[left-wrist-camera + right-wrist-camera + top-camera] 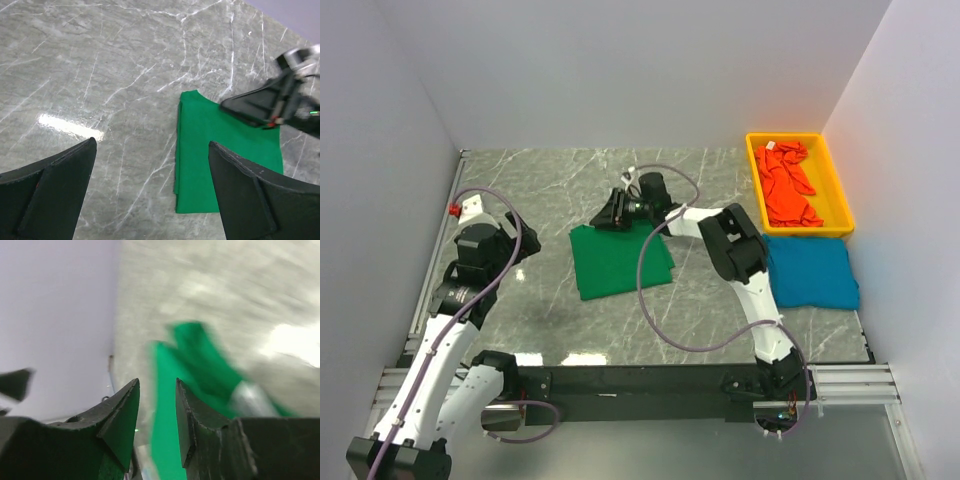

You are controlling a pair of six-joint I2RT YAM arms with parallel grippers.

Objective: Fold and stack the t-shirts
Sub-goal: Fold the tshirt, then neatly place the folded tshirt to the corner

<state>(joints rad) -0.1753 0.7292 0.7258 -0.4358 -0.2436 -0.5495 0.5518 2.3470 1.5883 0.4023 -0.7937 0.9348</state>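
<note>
The green t-shirt (620, 260) lies folded into a rectangle on the marble table's middle; it also shows in the left wrist view (220, 160) and, blurred, in the right wrist view (200, 360). The blue t-shirt (810, 272) lies folded at the right. The orange-red t-shirt (788, 185) is crumpled in the yellow bin (838, 190). My right gripper (610, 215) (156, 385) hovers at the green shirt's far edge, jaws a little apart with nothing between them; it shows in the left wrist view (255, 105). My left gripper (500, 232) (152, 145) is wide open and empty, left of the green shirt.
White walls close in the table on the left, back and right. A small red and white fitting (460, 208) sits on my left arm's wrist. The right arm's purple cable (655, 300) loops over the table near the green shirt's right side.
</note>
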